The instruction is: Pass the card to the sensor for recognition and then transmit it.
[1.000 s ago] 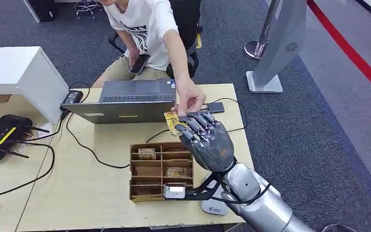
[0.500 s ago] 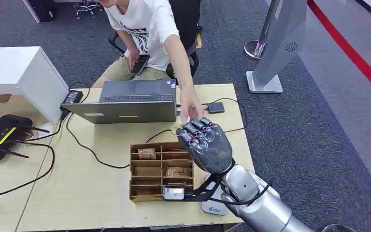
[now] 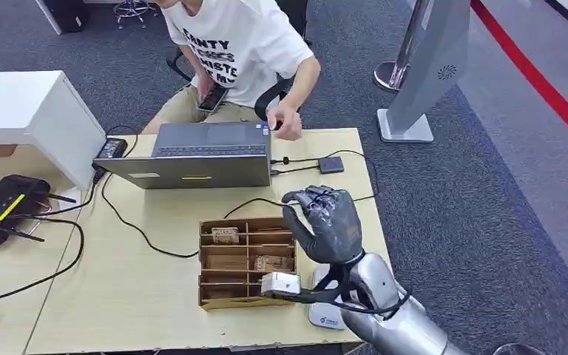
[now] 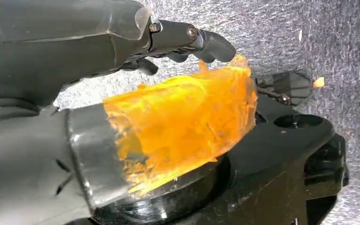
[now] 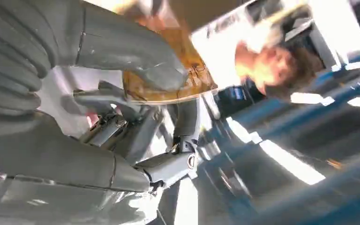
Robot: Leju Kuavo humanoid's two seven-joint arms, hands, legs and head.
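Right hand (image 3: 325,222) right of centre, fingers curled on the yellowish card of a second ago.

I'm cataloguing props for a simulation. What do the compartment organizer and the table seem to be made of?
The compartment organizer looks like thin brown plywood or stiff board, matte, with flat slotted dividers and bare cut edges. The table appears to be pale wood-look laminate: smooth, low sheen, faint grain, so solid wood can't be ruled out.

The right hand (image 3: 324,224) is dark grey and shiny. Its arm (image 3: 392,314) is silver, with black cables near the wrist.
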